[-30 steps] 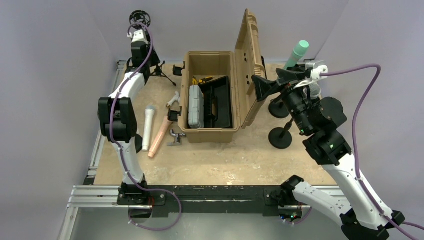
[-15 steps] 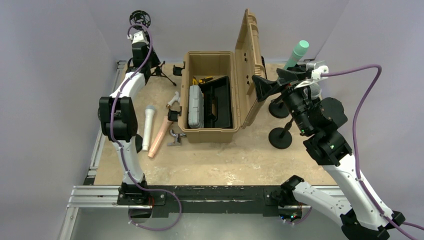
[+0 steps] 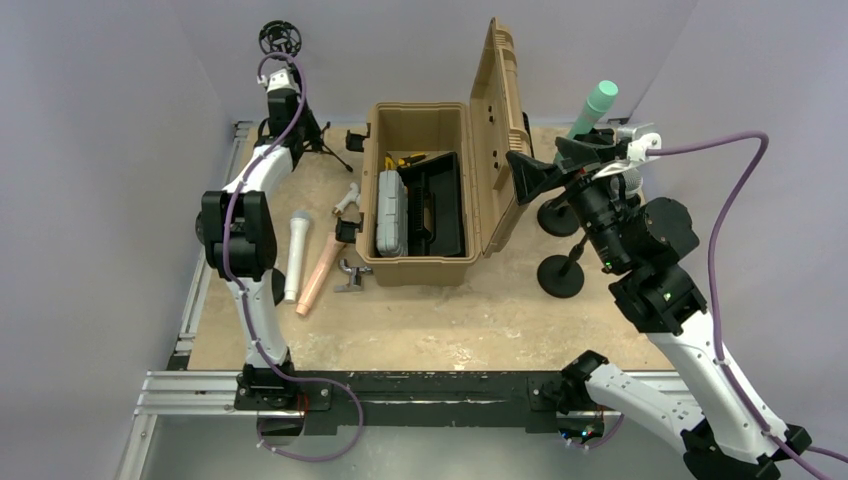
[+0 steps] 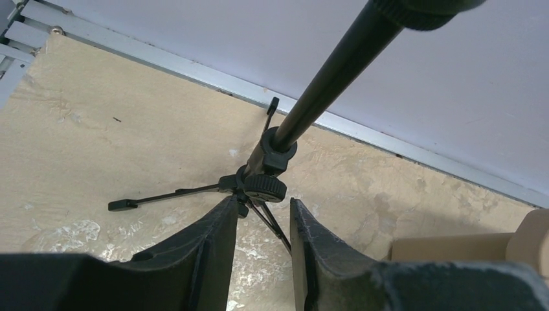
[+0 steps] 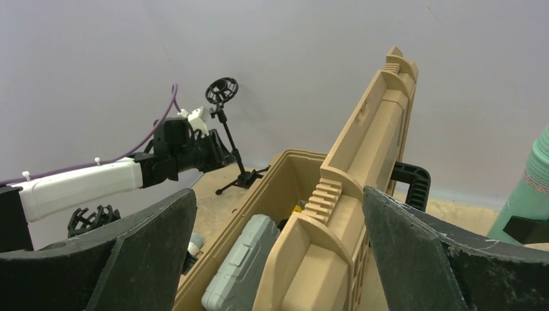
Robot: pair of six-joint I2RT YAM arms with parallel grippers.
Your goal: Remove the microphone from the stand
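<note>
A mint-green microphone (image 3: 598, 105) stands tilted in a black stand at the back right, and its side shows in the right wrist view (image 5: 534, 181). My right gripper (image 3: 545, 165) hovers wide open just left of it, beside the toolbox lid (image 5: 369, 149), holding nothing (image 5: 278, 194). At the back left stands a black tripod stand (image 4: 272, 152) topped by an empty ring mount (image 3: 280, 38). My left gripper (image 3: 290, 135) sits low beside its pole. Its jaws leave a narrow gap (image 4: 262, 199) with nothing in it, just short of the tripod's hub.
An open tan toolbox (image 3: 420, 110) in the middle holds a grey case (image 3: 391, 212). A white microphone (image 3: 297, 250) and a pink one (image 3: 322, 270) lie to its left with small clamps. Two round stand bases (image 3: 560, 276) sit right of the box.
The left gripper's jaws have narrowed, and that arm has edged toward the tripod. The right arm has shifted slightly to the right, still wide open.
</note>
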